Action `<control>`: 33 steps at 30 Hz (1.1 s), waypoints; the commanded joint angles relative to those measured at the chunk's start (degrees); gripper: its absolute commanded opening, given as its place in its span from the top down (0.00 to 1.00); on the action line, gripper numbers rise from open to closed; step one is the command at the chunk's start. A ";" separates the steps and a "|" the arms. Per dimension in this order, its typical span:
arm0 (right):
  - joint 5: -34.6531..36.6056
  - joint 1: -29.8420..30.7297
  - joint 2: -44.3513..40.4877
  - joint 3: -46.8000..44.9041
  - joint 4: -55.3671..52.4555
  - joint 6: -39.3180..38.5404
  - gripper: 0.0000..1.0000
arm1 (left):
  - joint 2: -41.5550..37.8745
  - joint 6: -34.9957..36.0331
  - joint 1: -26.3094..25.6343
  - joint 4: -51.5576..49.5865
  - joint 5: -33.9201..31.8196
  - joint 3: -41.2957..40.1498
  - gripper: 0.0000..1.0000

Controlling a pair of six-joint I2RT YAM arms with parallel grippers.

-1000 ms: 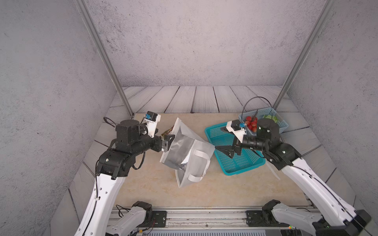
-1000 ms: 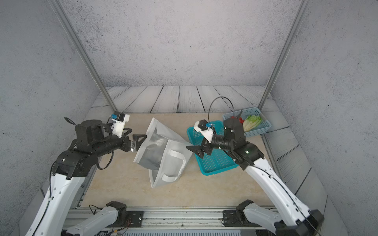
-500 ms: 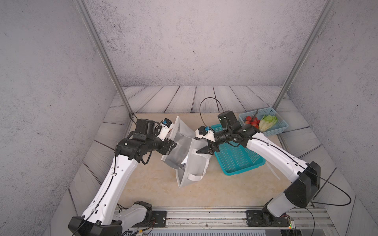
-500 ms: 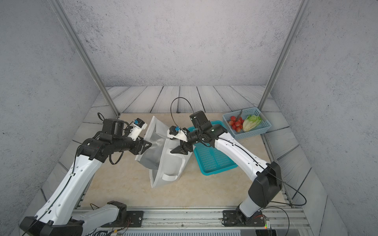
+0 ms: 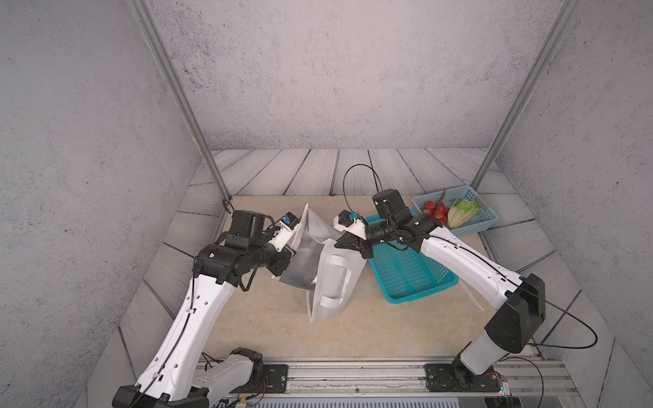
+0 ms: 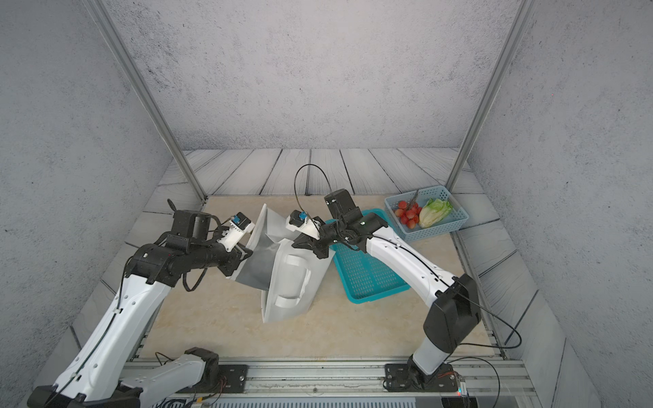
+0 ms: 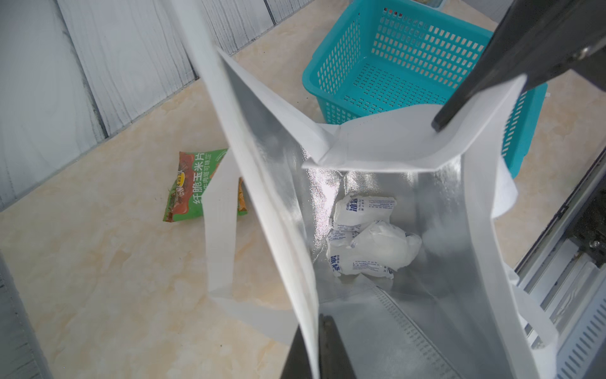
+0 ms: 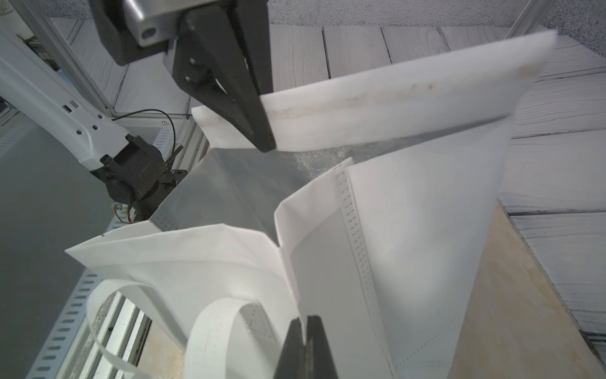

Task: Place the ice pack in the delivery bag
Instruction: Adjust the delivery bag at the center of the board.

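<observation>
Vs 1 s back: both arms have come in from pulled-back poses. Left hand (image 7: 316, 331), then spread wide beside the bag, is now clenched on one rim wall of the large white tote-style delivery bag w/ flat loop handles and silver foil lining (image 5: 332, 282). Right hand (image 8: 305, 323), then wide open over the teal mesh plastic basket (image 5: 410, 275), now pinches the opposite rim. Bag is in the same spot mid beige surface (image 5: 268, 335), leaning, w/ its mouth held apart between the two hands.

In both top views the bag's white front w/ one handle loop faces the camera, foil visible behind it. Left wrist view looks down the foil interior: two crumpled white ice packs w/ blue print (image 7: 370, 252) lie at the bottom, touching each other, already inside.

Green snack packet (image 7: 191, 183) lies flat on the surface just beside the bag, partly behind a handle loop. Teal basket sits just beside the bag on the right-arm side; contact unclear. Far right corner: pale blue mesh basket (image 5: 484, 222) w/ red tomatoes (image 5: 434, 210) & green lettuce (image 5: 461, 212).
</observation>
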 commanded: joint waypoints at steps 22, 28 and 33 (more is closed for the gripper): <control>8.89 -6.00 -10.70 -45.11 40.38 52.80 1.00 | 14.57 7.21 -0.83 -4.66 10.65 9.59 0.95; 6.53 -2.49 -15.93 -44.92 50.95 48.02 1.00 | 16.87 1.17 -2.10 -4.93 14.04 10.73 0.94; 11.82 2.20 -17.48 -39.15 47.76 44.90 1.00 | 10.72 -4.82 -2.15 -3.90 13.99 9.89 0.93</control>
